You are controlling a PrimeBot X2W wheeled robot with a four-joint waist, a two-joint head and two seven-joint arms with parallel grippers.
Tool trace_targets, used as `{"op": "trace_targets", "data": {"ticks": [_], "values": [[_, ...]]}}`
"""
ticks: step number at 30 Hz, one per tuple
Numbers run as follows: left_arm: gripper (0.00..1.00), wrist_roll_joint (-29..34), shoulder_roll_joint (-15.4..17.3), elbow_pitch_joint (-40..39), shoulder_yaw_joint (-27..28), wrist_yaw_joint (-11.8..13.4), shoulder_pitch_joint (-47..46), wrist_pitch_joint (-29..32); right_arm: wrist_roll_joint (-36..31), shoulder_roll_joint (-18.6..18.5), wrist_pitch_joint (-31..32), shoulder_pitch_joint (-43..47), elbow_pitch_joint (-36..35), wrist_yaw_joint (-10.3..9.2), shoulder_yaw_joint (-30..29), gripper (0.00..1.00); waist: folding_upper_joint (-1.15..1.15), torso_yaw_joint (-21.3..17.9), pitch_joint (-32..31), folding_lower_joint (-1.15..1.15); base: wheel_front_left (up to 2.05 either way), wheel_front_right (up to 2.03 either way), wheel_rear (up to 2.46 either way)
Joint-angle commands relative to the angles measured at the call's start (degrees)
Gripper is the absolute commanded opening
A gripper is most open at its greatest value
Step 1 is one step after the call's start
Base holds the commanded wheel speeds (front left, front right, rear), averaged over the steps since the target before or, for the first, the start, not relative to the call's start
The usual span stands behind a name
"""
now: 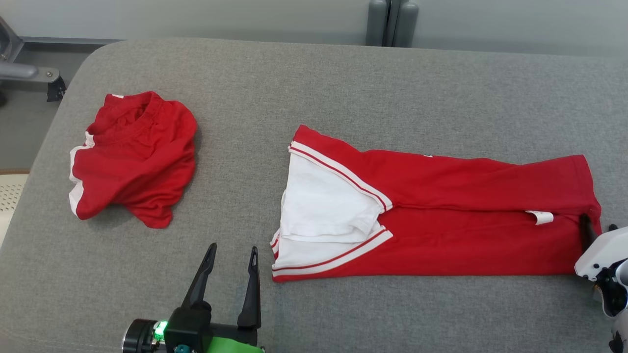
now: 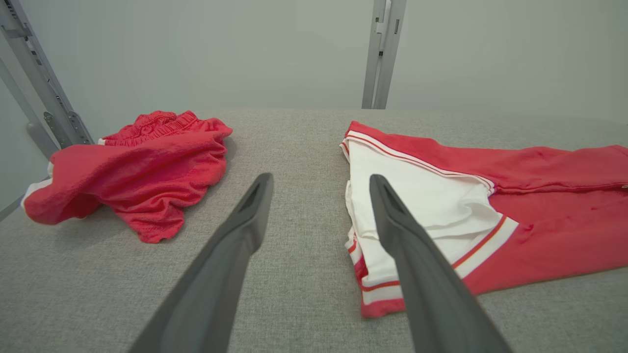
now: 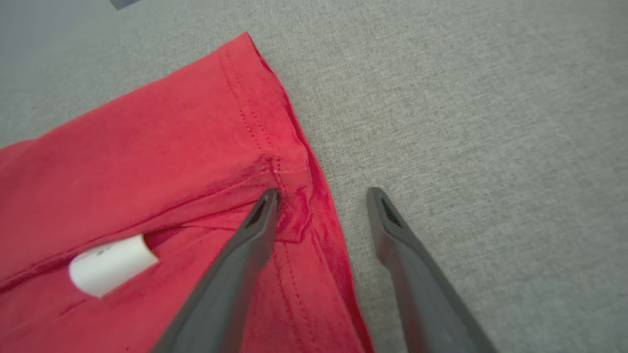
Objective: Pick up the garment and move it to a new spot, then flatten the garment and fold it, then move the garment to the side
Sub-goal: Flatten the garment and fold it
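A long red garment with a white, red-striped panel lies flat across the middle and right of the grey table. My left gripper hovers open near the front edge, just left of the garment's white end, with nothing between its fingers. My right gripper is open at the garment's right hem. One finger rests over the red fabric and the other over bare table. A white label sticks out of a fold near it.
A second red garment with white trim lies crumpled at the table's left. Grey posts stand behind the far edge, and a metal frame sits off the left side. Bare table lies between the two garments.
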Motion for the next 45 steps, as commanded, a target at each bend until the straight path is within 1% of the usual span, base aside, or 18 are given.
{"op": "trace_targets", "data": {"ticks": [1, 3, 4, 10, 14, 19, 22, 29, 33, 37, 41, 45], "values": [[1.00, 0.41, -0.05, -0.02, 0.31, -0.14, -0.98, -0.02, 0.37, 0.96, 1.45, 0.36, 1.13, -0.07, 0.72, 0.40, 0.00, 0.05, 0.17, 0.00, 0.00, 0.00, 0.00], [1.00, 0.26, -0.06, -0.18, 0.33, -0.13, -1.10, -0.02, 1.06, 1.61, 2.90, 0.91, 1.29, -0.07, 1.87, 0.05, 0.00, -0.01, 0.31, 0.00, 0.00, 0.00, 0.00], [1.00, 0.15, -0.06, -0.26, 0.29, -0.07, -1.10, -0.02, 1.40, 1.93, 3.48, 1.26, 1.24, -0.07, 2.37, 0.00, 0.00, -0.07, 0.34, 0.00, 0.00, 0.00, 0.00], [1.00, -0.38, -0.05, -0.34, -0.09, 0.13, -1.20, -0.02, 2.01, 1.07, 4.20, 3.14, 0.95, -0.13, 4.44, 0.00, 0.00, -0.53, 0.40, 0.00, 0.00, 0.00, 0.00], [1.00, 0.01, -0.04, -0.22, 0.25, -0.08, -1.46, -0.02, 0.00, -1.77, 1.21, 2.59, 0.15, -0.16, 5.12, 0.00, 0.00, -0.90, 0.14, 0.00, 0.00, 0.00, 0.00], [1.00, 0.45, -0.04, -0.31, 0.77, -0.40, -0.95, -0.02, -3.51, -5.07, -2.42, 1.21, -0.56, -0.15, 5.07, 0.00, 0.00, -1.62, -0.54, 0.00, 0.00, 0.00, 0.00], [1.00, -0.23, -0.04, -0.45, 0.99, -0.62, -0.36, -0.02, -6.78, -7.80, -4.34, 0.65, -1.25, -0.12, 4.91, 0.00, 0.00, -2.23, -0.90, 0.00, 0.00, 0.00, 0.00], [1.00, -0.82, -0.03, -0.96, 1.67, -0.79, 0.25, -0.02, -14.13, -11.70, -5.00, 0.38, -4.50, -0.10, 2.07, 0.00, 0.00, -4.05, -1.49, 0.00, 0.00, 0.00, 0.00], [1.00, -0.46, -0.03, -0.80, 1.83, -1.11, 0.61, -0.02, -16.72, -10.38, -3.32, 1.11, -9.13, -0.09, 0.67, 0.00, 0.00, -4.94, -1.72, 0.00, 0.00, 0.00, 0.00], [1.00, -0.39, -0.03, -0.49, 1.72, -1.11, 0.60, -0.02, -17.78, -8.01, -0.38, 2.58, -16.34, -0.09, 0.67, 0.00, 0.00, -5.39, -1.92, 0.00, 0.00, 0.00, 0.00], [1.00, -0.69, -0.02, -0.07, 1.18, -1.17, 0.42, -0.02, -17.97, -5.49, 4.17, 5.14, -26.28, -0.09, 0.87, 0.00, 0.00, -5.15, -2.28, 0.00, 0.00, 0.00, 0.00], [1.00, -1.08, -0.01, 0.16, 0.82, -1.16, 0.37, -0.02, -18.01, -2.91, 8.80, 8.88, -36.49, -0.08, 0.41, 0.00, 0.00, -4.05, -2.63, 0.00, 0.00, 0.00, 0.00]]}}
